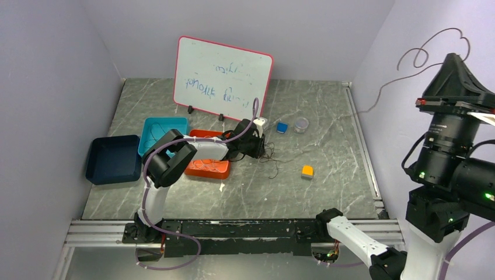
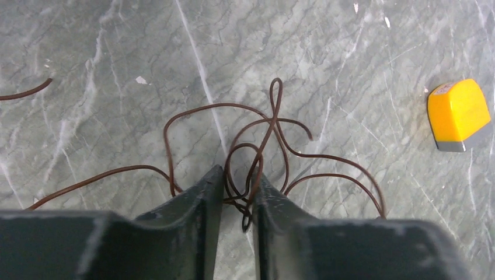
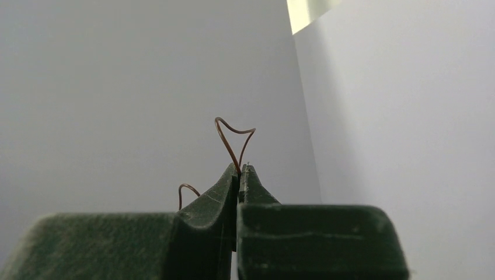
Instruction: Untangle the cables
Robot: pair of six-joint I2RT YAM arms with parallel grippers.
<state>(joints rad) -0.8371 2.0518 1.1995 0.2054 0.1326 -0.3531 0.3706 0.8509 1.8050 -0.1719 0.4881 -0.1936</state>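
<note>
A tangle of thin dark brown cables (image 2: 274, 125) lies on the grey marbled table (image 1: 327, 192), seen from above as fine loops (image 1: 272, 161). My left gripper (image 2: 239, 174) is low over that tangle (image 1: 260, 149). Its jaws stand a narrow gap apart, with a few loops running between the fingers. My right gripper (image 3: 239, 167) is raised high at the right wall (image 1: 454, 58). It is shut on a brown cable (image 3: 225, 137) that sticks out as a bent loop above its tips. That strand (image 1: 385, 87) trails down toward the table's far right edge.
An orange block (image 1: 307, 171) (image 2: 458, 114) lies right of the tangle. A blue block (image 1: 282, 127), a clear round dish (image 1: 301, 124) and a leaning whiteboard (image 1: 222, 76) stand behind. Teal (image 1: 160, 131), dark blue (image 1: 114, 157) and orange-red (image 1: 207, 168) trays sit at left.
</note>
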